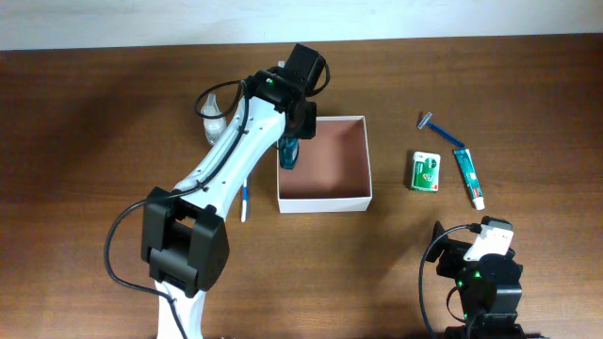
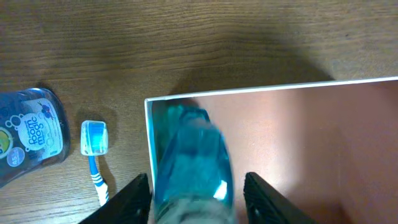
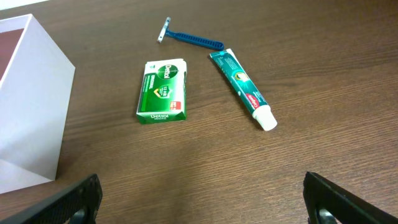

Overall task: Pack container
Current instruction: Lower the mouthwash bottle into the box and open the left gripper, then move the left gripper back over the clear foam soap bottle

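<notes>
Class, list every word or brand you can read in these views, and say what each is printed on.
"Dettol": on the green-and-white packet.
"foam magic", as far as it reads: on the label of the clear bottle.
The toothpaste tube: print too small to read.

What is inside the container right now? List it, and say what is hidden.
One blue-green bottle sits by the left wall of the container, between the left fingers. The rest of the floor shows bare. The floor under the bottle is covered.
</notes>
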Available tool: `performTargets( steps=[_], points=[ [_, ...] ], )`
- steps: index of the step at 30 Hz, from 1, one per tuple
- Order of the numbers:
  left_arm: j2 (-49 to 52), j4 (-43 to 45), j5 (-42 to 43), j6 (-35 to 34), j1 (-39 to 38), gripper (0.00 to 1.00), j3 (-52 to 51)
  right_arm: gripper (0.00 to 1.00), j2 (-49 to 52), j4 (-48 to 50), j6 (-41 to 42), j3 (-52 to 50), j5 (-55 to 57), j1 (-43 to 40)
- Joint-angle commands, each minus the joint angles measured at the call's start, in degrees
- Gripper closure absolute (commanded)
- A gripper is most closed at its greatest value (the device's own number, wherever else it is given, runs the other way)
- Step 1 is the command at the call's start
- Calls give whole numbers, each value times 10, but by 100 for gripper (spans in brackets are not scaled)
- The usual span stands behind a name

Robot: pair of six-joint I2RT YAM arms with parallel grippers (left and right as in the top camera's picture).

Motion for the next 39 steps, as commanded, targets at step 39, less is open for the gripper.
performTargets(
  steps=[39],
  points=[
    [1,-257,-70,55,110,40,352,1,-4,2,3,-2,7,2]
  ],
)
